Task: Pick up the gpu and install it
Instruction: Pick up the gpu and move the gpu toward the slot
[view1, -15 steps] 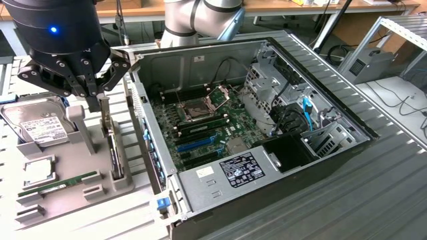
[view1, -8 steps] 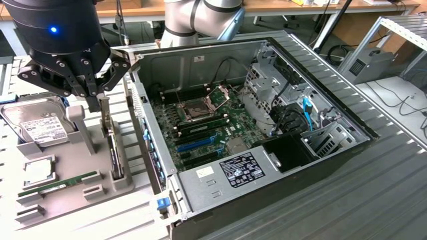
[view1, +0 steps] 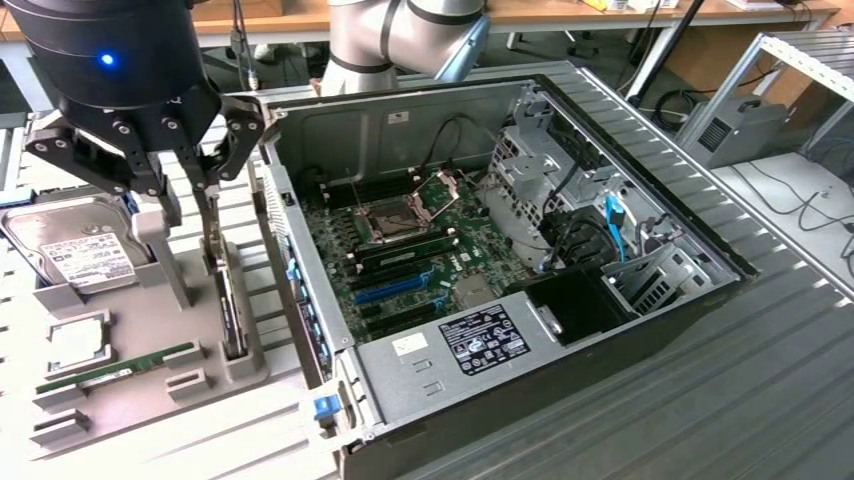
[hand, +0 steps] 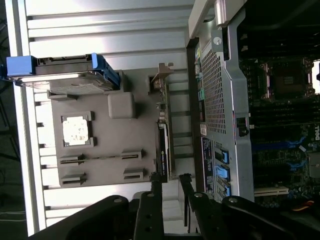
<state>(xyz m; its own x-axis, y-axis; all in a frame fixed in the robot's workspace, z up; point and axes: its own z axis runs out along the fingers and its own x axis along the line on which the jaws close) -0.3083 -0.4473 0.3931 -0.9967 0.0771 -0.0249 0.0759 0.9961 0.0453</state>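
Note:
The gpu (view1: 230, 300) is a thin black card standing on edge in a slot of the grey parts tray (view1: 134, 400), beside the open computer case (view1: 641, 330). My gripper (view1: 190, 215) hangs over the card's far end, at the exterior view's upper left. In the wrist view the gpu (hand: 164, 145) runs lengthwise away from the gripper (hand: 170, 177), with its pale bracket at the far end. The two fingertips (hand: 156, 177) stand apart, in line with the card's near end. They are open and hold nothing. I cannot tell whether they touch the card.
On the tray lie a silver hard drive (view1: 80, 250), a CPU (view1: 78, 340) and a green RAM stick (view1: 114, 367). Inside the case the motherboard (view1: 400, 250) shows blue expansion slots (view1: 394, 290), an empty CPU socket (view1: 394, 218) and drive cages (view1: 534, 170). The ribbed table (view1: 694, 410) extends to the exterior view's right.

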